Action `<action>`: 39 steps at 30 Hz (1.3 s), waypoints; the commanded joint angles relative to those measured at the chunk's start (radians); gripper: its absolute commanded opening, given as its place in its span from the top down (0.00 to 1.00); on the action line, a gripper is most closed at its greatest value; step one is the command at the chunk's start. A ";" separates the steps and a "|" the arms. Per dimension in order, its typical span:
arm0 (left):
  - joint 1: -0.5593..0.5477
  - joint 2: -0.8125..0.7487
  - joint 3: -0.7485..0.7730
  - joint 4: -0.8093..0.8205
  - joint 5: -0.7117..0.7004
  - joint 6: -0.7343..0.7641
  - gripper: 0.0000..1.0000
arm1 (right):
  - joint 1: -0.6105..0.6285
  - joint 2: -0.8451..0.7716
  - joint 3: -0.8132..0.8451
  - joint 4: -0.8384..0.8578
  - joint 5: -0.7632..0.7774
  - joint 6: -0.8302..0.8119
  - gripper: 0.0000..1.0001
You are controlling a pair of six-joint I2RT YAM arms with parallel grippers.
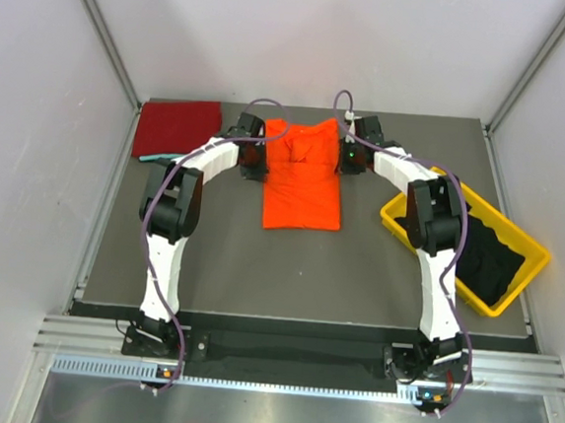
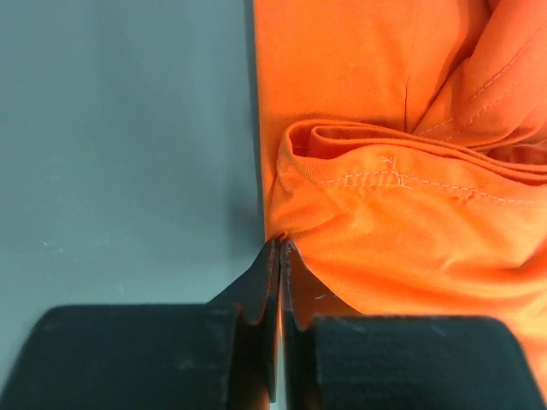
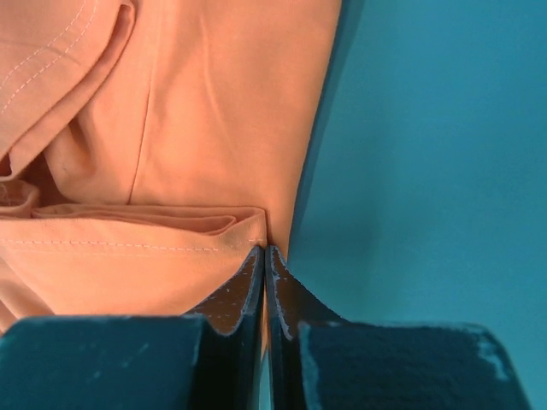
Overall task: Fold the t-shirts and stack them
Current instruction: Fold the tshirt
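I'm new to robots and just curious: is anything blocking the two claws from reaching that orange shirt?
Nothing visible does. The left gripper and right gripper are each closed on a side edge of the orange t-shirt. The yellow bin and dark red t-shirt lie off to the sides.

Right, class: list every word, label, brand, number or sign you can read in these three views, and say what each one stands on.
None: no readable text in any view.
The orange t-shirt shows only plain cloth and stitching.
The dark red t-shirt and the yellow bin carry no visible print.
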 commanded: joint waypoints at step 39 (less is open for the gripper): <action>-0.022 -0.479 -0.799 0.396 0.230 -0.287 0.53 | 0.058 -0.582 -0.869 0.259 -0.124 0.386 0.49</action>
